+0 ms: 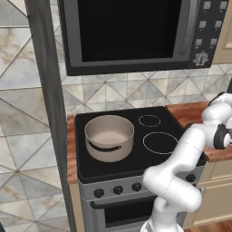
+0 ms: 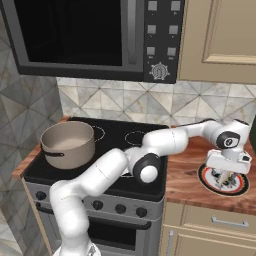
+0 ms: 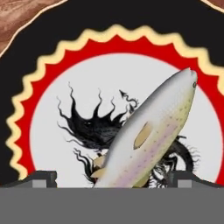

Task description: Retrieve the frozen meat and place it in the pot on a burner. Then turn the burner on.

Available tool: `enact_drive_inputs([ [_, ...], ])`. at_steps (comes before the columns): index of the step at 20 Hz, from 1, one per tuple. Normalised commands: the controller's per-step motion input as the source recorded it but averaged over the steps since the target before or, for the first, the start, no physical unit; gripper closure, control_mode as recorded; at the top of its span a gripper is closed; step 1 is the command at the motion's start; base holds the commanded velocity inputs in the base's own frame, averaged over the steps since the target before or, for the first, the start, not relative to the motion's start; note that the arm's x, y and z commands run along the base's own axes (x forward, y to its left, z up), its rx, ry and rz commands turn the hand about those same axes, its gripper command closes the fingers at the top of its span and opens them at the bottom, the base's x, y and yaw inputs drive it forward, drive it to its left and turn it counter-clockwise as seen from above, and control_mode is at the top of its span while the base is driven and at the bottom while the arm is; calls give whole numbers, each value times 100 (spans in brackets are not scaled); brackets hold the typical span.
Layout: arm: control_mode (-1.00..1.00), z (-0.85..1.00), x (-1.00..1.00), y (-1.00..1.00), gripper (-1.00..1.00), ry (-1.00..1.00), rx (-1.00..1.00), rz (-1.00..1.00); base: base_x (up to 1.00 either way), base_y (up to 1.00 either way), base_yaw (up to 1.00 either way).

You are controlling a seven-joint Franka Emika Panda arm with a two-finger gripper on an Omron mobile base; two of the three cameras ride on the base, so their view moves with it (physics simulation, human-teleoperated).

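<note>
The frozen meat [image 3: 153, 127] is a pale greyish-white, fish-shaped piece lying on a round plate [image 3: 52, 131] with a black rim, a red ring and a white middle. My gripper [image 3: 113, 179] hangs straight above it, open, with one fingertip on each side of the meat's lower end and not touching it. In the right base view the gripper [image 2: 226, 176] sits low over the plate [image 2: 205, 178] on the wooden counter, right of the stove. The beige pot [image 1: 109, 137] [image 2: 67, 144] stands empty on the front left of the black stove top [image 1: 136, 161]. The burner under it is hidden.
A large thin white ring [image 1: 160, 142] and a small one [image 1: 149, 120] mark the stove's right side. Several knobs [image 1: 118, 190] [image 2: 119, 208] line the stove front. A microwave [image 1: 127, 31] hangs above the stove. A tiled wall and a dark post [image 1: 47, 104] stand to the left.
</note>
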Motion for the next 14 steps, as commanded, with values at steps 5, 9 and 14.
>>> enact_drive_inputs([
  [5, -100, -26, 0, 0, 100, 5, 5, 0, 0, 0, 0],
  [9, -100, -26, 0, 0, 100, 5, 6, 0, 0, 0, 0],
  [14, -100, -18, 0, 0, 100, 2, 5, 0, 0, 0, 0],
])
